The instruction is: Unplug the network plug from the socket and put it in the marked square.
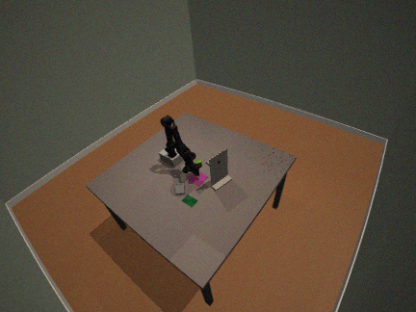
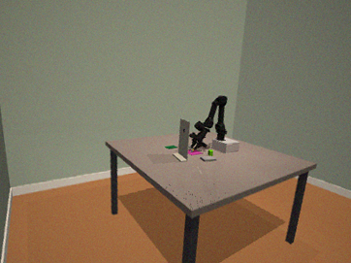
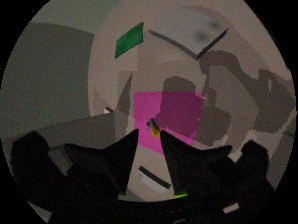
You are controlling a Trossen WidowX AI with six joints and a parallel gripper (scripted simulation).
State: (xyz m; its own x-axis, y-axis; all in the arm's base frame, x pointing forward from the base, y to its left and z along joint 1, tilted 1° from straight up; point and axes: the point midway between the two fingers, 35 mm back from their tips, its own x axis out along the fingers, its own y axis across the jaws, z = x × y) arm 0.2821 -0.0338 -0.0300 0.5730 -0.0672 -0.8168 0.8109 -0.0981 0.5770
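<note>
The upright grey panel has a small dark socket hole and no plug in it. The magenta square lies on the table in front of the panel. My gripper is open, its fingertips low over the square. The small plug, dark with a yellow part, shows between the separated fingertips in the wrist view, over the magenta square, with a gap on its left side. The right fingertip is very near it; whether they touch is not clear. The plug's underside is hidden.
A green patch and a grey slab lie beyond the square in the wrist view. A lime block and another flat slab are on its other side.
</note>
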